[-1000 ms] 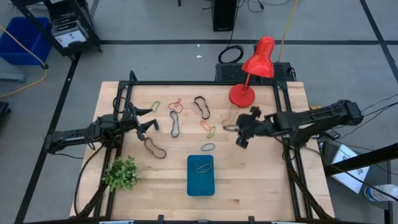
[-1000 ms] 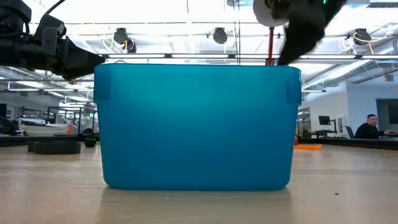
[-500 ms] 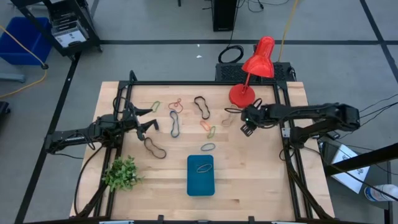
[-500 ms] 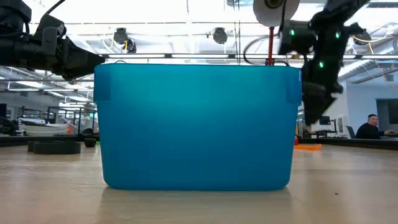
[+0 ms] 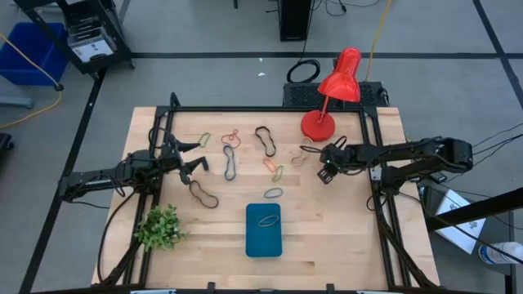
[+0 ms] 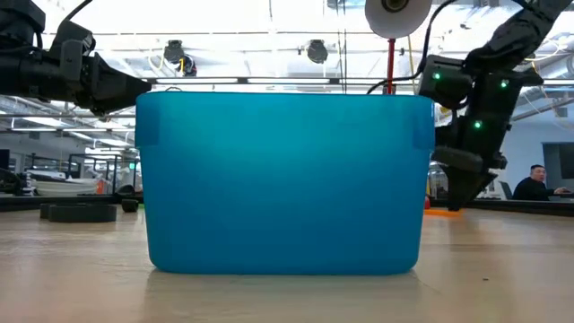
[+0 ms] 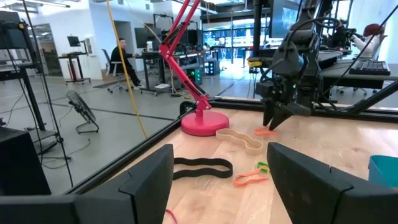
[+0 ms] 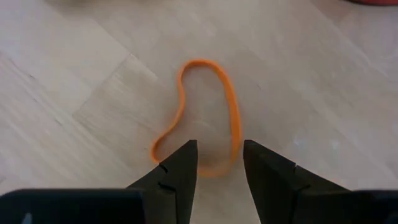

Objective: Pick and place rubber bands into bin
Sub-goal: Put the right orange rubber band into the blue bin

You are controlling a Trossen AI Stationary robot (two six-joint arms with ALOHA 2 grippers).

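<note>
The right gripper (image 8: pixel 217 171) is held spread above an orange rubber band (image 8: pixel 205 112) near the red lamp (image 5: pixel 331 90); one strand should be straddled before closing; the bin (image 5: pixel 263 230) lies well apart.

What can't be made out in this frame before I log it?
- Low view: the bin fills the middle and hides some bands on the table behind it.
- High view: the orange band below the right gripper is hidden by the arm; both wrist views show the orange band.
- High view: the bin's contents look like one pale loop; too small to count.
</note>
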